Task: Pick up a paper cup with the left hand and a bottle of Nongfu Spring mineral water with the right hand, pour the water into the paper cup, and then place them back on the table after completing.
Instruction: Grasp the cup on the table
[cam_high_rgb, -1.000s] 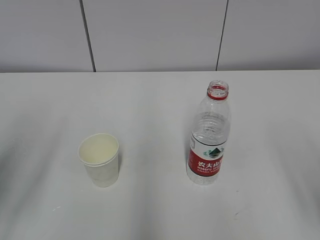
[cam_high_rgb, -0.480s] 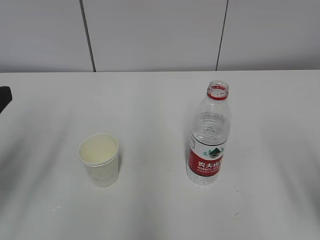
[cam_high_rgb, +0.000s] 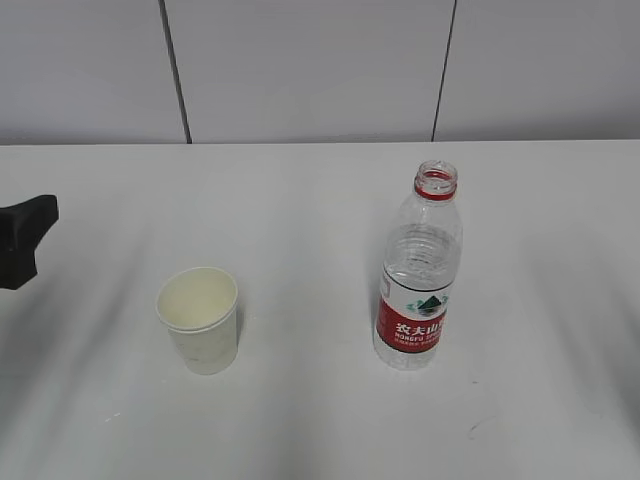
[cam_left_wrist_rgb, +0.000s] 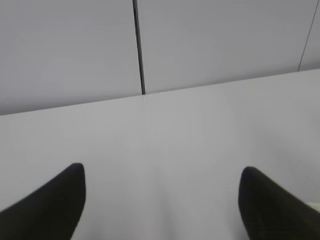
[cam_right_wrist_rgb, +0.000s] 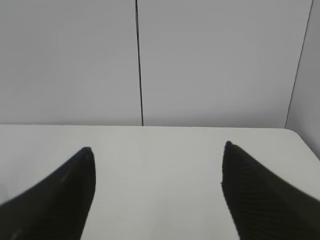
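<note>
- Red label (cam_high_rgb: 410, 327) reading "NONGFU SPRING" wraps the uncapped bottle (cam_high_rgb: 418, 268), upright on the white table (cam_high_rgb: 320, 190), right of the paper cup (cam_high_rgb: 200, 318).
- Left hand (cam_left_wrist_rgb: 160, 205): jaws wide, holding nothing.
- Right hand (cam_right_wrist_rgb: 157, 190): likewise.

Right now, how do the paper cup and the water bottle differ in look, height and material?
The paper cup is short, wide and opaque cream-white; the water bottle is tall, narrow and clear plastic. The cup is plain, while the bottle has a red label and a red neck ring. Both stand upright and apart on the white table, both are open at the top, and no gripper touches either.
</note>
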